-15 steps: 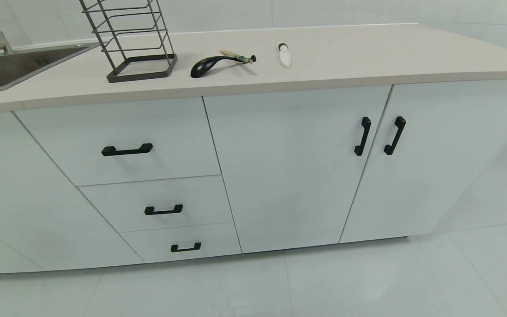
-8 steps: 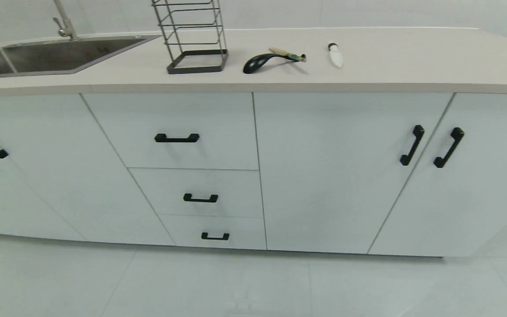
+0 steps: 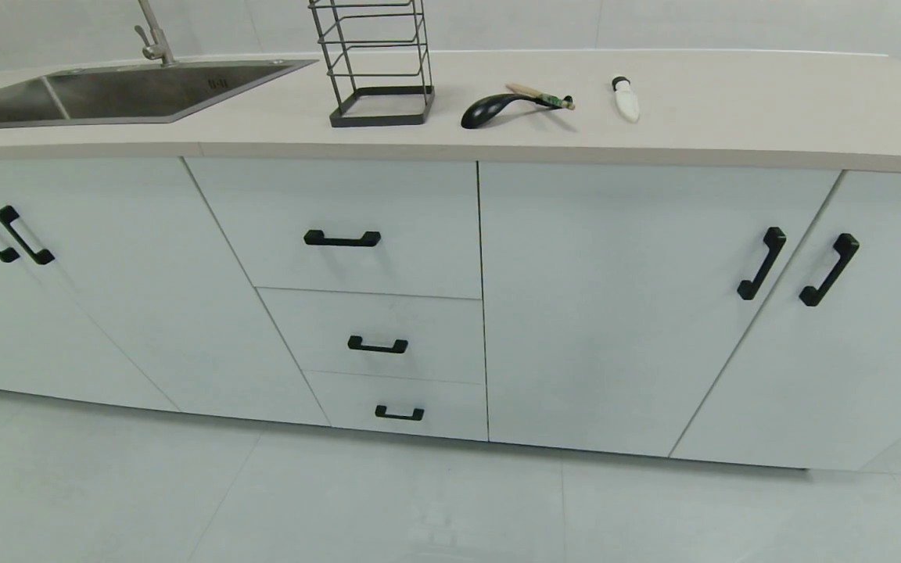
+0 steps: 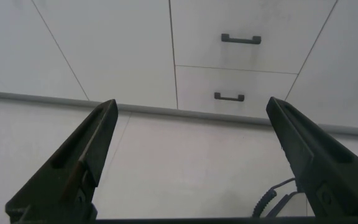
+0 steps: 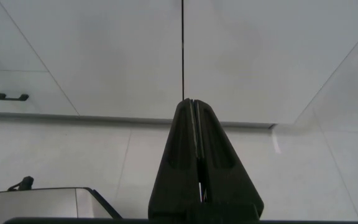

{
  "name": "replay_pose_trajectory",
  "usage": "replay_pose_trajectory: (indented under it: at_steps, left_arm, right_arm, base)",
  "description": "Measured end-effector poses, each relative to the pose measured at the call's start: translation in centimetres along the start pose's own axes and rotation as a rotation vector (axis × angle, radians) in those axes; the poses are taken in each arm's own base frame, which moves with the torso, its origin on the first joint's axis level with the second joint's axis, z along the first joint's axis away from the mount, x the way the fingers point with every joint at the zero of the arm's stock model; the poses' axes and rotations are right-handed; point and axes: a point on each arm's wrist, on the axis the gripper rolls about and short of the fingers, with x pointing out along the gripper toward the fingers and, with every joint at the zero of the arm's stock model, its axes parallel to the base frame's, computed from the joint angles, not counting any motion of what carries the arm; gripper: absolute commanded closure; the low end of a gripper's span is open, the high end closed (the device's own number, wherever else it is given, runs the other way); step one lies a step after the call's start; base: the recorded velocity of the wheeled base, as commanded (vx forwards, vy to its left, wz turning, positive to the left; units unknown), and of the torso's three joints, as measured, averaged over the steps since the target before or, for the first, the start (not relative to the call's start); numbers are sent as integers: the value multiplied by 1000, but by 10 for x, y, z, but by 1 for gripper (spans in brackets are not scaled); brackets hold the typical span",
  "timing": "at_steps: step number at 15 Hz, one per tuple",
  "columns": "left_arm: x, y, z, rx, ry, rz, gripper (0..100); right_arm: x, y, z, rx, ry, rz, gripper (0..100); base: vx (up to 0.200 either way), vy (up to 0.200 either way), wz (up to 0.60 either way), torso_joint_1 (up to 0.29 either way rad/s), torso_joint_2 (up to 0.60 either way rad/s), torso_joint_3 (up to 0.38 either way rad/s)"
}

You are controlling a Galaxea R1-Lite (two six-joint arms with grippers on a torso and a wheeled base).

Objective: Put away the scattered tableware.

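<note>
Pale table (image 3: pixel 771 117) over white cabinets (image 3: pixel 615 313) holds a sink (image 3: pixel 184 117), wire rack (image 3: pixel 378 70), and black spoon (image 3: pixel 488 111). The left end effector (image 4: pixel 191 107) gapes wide; the right end effector (image 5: pixel 193 106) is pinched closed.

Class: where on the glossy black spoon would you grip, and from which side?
Probably midway along the slim handle of the glossy black spoon, from above, closing across it: the handle arches clear of the beige countertop, whereas the bowl lies low and rounded.

A kitchen is presenting itself: a steel sink (image 3: pixel 145 82) with faucet (image 3: pixel 152 35) is sitting in the tabletop (image 3: pixel 732 117) above white cabinets (image 3: pixel 615 297) and drawers (image 3: pixel 388 266).
</note>
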Motion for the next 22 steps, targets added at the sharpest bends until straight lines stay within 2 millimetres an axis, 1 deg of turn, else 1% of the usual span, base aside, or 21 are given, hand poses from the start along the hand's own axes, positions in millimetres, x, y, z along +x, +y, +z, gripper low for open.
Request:
replay_pose_trajectory:
  at_steps: [3, 9, 14, 20, 22]
  left_arm:
    - [0, 0, 0, -1, 0, 0, 0]
    - [0, 0, 0, -8, 0, 0, 0]
    - [0, 0, 0, -8, 0, 0, 0]
    - [0, 0, 0, -13, -1, 1, 0]
    - [0, 0, 0, -41, -1, 2, 0]
  right_arm:
    - [0, 0, 0, 2, 1, 0, 100]
    - [0, 0, 0, 2, 1, 0, 100]
    - [0, 0, 0, 0, 1, 2, 100]
    - [0, 0, 0, -2, 0, 1, 100]
    - [0, 0, 0, -2, 0, 2, 100]
  base:
    - [200, 0, 0, -2, -1, 4]
    - [0, 0, 0, 0, 0, 0]
    - [0, 200, 0, -1, 2, 4]
    - [0, 0, 0, 0, 0, 0]
    - [0, 0, 0, 0, 0, 0]
